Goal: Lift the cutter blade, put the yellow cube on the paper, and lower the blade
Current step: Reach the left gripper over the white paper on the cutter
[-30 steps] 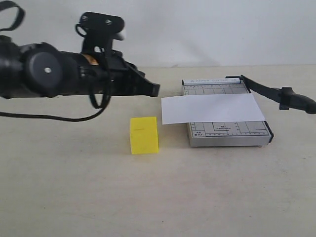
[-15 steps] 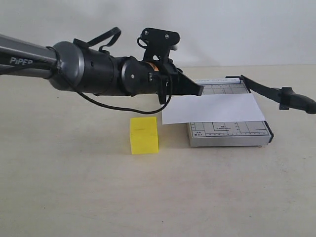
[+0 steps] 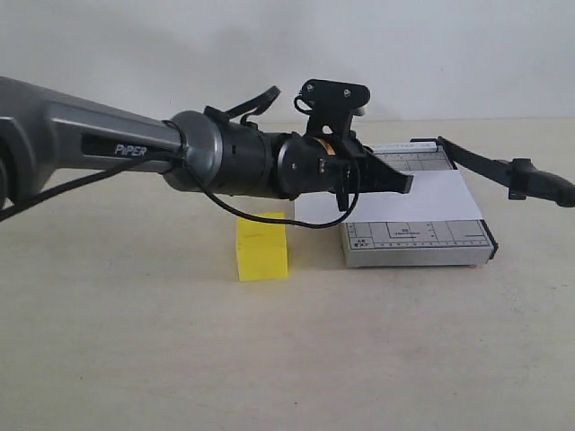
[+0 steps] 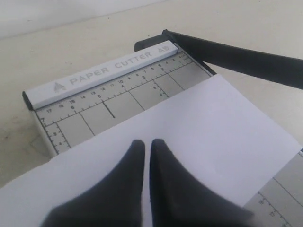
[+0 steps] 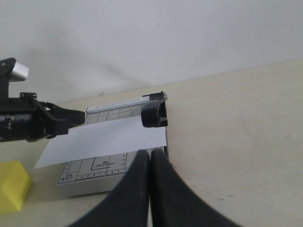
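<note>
**Paper trimmer set: blade up, cube not yet placed**

- Cutter blade [image 3: 503, 166]: hinged at the far corner of the trimmer base [image 3: 413, 244]. It angled out toward 3 o'clock with its handle clear of the base, so it appeared raised to leave the bed open.
- Paper [image 3: 431, 197]: lay flat across the base and overhung its 9 o'clock edge.
- Yellow cube [image 3: 262, 251]: stood on the tabletop [image 3: 269, 359] at about 8 o'clock from the trimmer, apart from it and untouched.
- Left pincer [image 4: 147, 144]: reached out level above the paper, fingers drawn together to a thin slit with nothing between them. It had likely passed over the cube, which would have to be fetched next.
- Right pincer [image 5: 150, 156]: fingers pressed together and empty, held high near the trimmer's 3 o'clock side and facing the blade handle, probably placed to work the blade.
</note>
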`<state>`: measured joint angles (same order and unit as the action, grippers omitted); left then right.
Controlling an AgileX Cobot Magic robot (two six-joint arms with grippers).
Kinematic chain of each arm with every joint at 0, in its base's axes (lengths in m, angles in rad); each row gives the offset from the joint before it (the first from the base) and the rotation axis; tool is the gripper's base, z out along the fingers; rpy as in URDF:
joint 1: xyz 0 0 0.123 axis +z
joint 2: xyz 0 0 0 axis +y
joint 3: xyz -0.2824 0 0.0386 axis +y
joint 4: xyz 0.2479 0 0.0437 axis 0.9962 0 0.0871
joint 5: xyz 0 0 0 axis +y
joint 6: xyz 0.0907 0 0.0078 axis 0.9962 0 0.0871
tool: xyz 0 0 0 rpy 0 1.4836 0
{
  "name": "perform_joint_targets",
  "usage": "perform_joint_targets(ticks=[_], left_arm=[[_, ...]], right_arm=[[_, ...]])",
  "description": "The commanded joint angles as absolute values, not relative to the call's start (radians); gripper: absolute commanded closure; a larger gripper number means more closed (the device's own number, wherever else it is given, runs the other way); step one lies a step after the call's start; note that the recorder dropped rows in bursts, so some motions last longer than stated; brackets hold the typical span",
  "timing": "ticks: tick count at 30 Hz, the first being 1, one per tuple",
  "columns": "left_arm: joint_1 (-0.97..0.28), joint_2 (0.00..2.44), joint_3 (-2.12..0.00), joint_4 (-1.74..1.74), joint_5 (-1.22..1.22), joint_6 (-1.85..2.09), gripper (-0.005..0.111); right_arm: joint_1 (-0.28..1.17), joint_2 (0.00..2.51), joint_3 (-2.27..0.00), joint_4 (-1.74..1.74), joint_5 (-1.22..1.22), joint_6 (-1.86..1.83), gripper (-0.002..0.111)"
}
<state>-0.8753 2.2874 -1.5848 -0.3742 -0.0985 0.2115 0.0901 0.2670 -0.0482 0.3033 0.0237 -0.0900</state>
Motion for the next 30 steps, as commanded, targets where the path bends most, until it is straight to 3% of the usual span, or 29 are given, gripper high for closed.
perform_joint_targets(ticks=[1, 30], left_arm=[[-0.882, 2.31, -1.613, -0.373, -0.068, 0.195, 0.102], [-0.88, 2.364, -1.613, -0.376, -0.054, 0.226, 0.102]], right_arm=[[0.09, 0.263, -0.048, 0.304, 0.019, -0.085, 0.108], [0.09, 0.263, -0.048, 0.304, 0.025, -0.067, 0.108]])
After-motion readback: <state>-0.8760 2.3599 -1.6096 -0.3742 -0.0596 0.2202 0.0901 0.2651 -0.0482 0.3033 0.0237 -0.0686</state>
